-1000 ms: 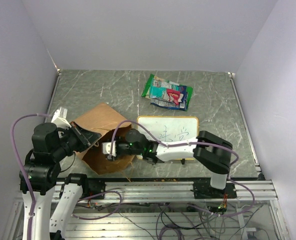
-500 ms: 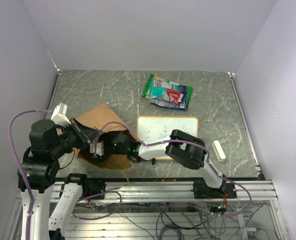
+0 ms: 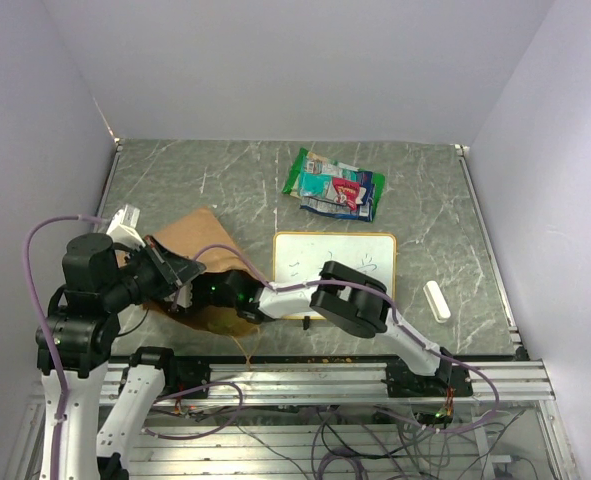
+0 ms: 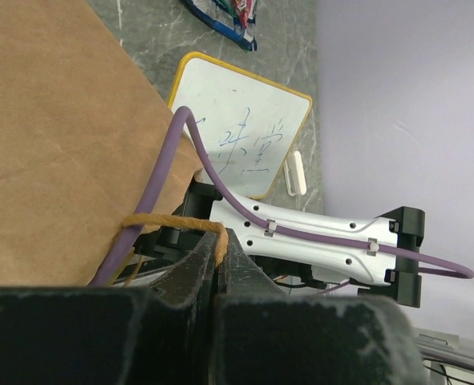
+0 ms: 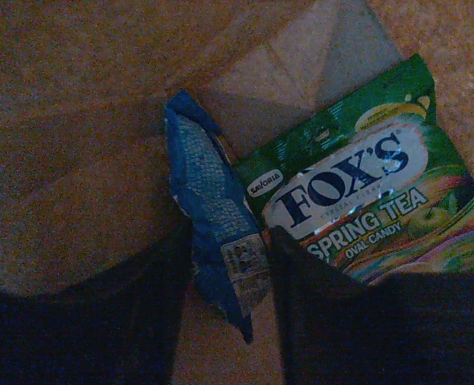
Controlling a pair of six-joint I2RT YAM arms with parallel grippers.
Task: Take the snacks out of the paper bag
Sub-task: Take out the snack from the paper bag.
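Note:
The brown paper bag (image 3: 203, 258) lies on its side at the front left, and it also shows in the left wrist view (image 4: 52, 136). My left gripper (image 4: 217, 234) is shut on the bag's twisted string handle (image 4: 168, 219) and holds the mouth up. My right arm reaches into the bag, so its gripper is hidden in the top view. In the right wrist view my right gripper (image 5: 230, 277) is open inside the bag. Its fingers stand either side of a blue wrapper (image 5: 212, 224). A green Fox's candy packet (image 5: 357, 192) lies just right of it. Several snacks (image 3: 335, 185) lie in a pile at the back.
A framed whiteboard (image 3: 335, 260) lies right of the bag, under my right arm. A white eraser block (image 3: 436, 300) lies near the right front edge. My right arm's white link (image 4: 317, 241) lies to the right of the left fingers.
My right arm has pushed left, from the bag's mouth to deep inside it. My left gripper has stayed on the handle, shifting only slightly.

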